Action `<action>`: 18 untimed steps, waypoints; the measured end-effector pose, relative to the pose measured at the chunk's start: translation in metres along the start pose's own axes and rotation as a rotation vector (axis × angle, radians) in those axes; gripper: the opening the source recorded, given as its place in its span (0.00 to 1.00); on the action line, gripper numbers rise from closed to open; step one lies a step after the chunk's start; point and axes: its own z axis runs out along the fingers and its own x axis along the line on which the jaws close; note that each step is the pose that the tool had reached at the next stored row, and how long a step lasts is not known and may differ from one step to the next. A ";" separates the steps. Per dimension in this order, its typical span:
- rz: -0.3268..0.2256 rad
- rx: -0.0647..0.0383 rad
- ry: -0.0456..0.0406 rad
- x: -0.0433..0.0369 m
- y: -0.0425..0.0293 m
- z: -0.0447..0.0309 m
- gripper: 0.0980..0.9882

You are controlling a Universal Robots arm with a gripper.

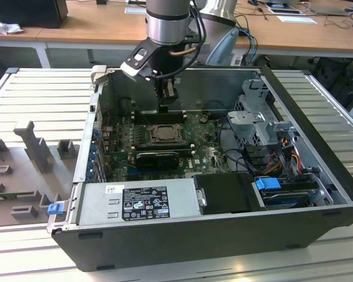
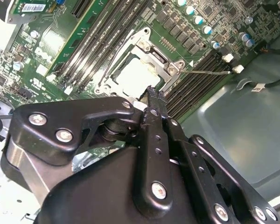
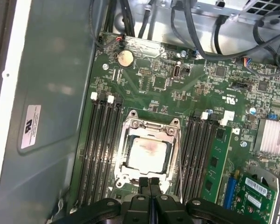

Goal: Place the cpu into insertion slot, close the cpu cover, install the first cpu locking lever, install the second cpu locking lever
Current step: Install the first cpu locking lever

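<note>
Now hand (image 3: pixel 149 179), pinched closed, hangs nr cpu cover (image 3: pixel 151 132) edge.

No readable small print on labels (image 1: pixel 146 202)

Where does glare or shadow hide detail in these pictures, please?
In the second wrist view glare whitens the cpu; in the first wrist view the case wall carries soft reflections; in the exterior view the board lies in shade.
</note>
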 end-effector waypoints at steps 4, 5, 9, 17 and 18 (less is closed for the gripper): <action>-0.027 0.000 -0.0003 0.0000 0.0000 0.0000 0.01; -0.036 0.000 -0.0004 0.0000 0.0000 0.0000 0.01; -0.051 0.000 -0.0004 0.0000 0.0000 0.0000 0.01; -0.082 0.000 -0.0008 0.0000 0.0000 0.0000 0.01; -0.085 0.000 -0.0008 0.0000 0.0000 0.0000 0.01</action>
